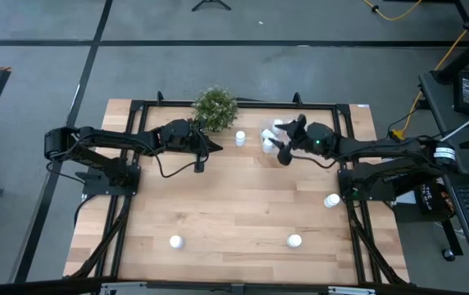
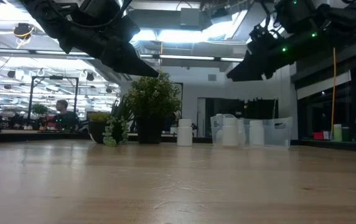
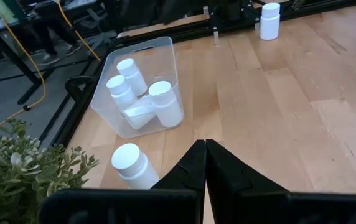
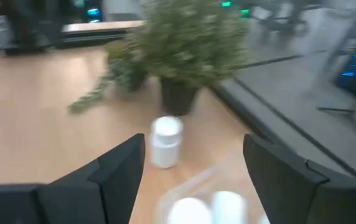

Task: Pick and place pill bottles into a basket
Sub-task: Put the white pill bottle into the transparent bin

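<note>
Left arm: reaches in from the table's left edge, forearm stretched toward the back middle, wrist level. Left gripper [image 1: 215,147]: raised off the wood, fingers pressed together into a point, holding nothing. Plant [image 1: 216,107]: just behind and beside this gripper, at the back rail.

Bottle [image 1: 240,138]: upright on the table [image 1: 243,205], just ahead of the left gripper's tip, between plant and basket. In the left wrist view the same bottle [image 3: 134,165] stands right beside the closed fingers [image 3: 193,168], with the plant [image 3: 22,171] on its other side.

Basket [image 1: 269,136]: clear plastic, a little farther ahead of the left gripper, partly under the right one. It holds bottles; the left wrist view shows four in the basket [image 3: 137,87], three standing or leaning, one lying between them.

Right arm: comes in from the right edge, elbow out beyond that edge, forearm angled to the back middle. Right gripper [image 1: 282,151]: hanging above the basket's near side, fingers spread wide, nothing between them. In its wrist view the lone bottle [image 4: 165,142] sits beyond the open fingers [image 4: 119,168], the plant [image 4: 187,46] behind it.

Loose bottles, all upright, well in front of both grippers toward the front: one [image 1: 175,242] front left, one [image 1: 294,241] front right, one [image 1: 332,200] by the right rail.
</note>
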Robot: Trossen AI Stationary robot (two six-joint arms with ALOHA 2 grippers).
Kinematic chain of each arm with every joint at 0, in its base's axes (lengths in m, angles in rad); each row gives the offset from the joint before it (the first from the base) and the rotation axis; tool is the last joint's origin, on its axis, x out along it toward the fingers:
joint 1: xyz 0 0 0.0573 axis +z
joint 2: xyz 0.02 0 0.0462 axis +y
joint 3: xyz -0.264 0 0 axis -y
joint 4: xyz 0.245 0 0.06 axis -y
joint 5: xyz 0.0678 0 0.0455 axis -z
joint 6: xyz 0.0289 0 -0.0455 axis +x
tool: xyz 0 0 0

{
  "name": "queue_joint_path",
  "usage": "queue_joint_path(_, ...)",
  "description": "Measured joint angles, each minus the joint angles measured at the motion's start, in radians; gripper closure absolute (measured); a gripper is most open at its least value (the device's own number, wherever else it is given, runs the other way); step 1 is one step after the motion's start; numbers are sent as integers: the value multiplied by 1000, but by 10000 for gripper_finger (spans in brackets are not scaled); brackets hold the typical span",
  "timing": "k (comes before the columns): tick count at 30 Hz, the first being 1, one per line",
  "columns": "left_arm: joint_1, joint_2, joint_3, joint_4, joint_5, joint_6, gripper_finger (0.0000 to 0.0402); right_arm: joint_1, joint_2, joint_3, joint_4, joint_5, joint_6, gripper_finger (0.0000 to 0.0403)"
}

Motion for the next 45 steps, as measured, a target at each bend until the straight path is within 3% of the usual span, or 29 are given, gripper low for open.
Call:
queue_joint_path(4,-2,0,0,0,1,0,397,45,21,0,-15,-60,-6,130)
queue_joint_path(12,-16,0,0,0,1,0,366,129,40,0,-30,-63,-96,133)
queue_joint_path(27,-15,0,0,-9,-1,0,352,209,70,21,-92,-62,-19,161)
queue_joint_path(33,-15,0,0,-9,-1,-23,348,176,114,193,-276,-62,-21,161)
queue_joint_path(39,-15,0,0,-10,-1,-34,352,109,246,387,-444,-70,-54,161)
queue_joint_path(45,-13,0,0,-42,-64,-35,350,45,408,561,-535,-180,-140,161)
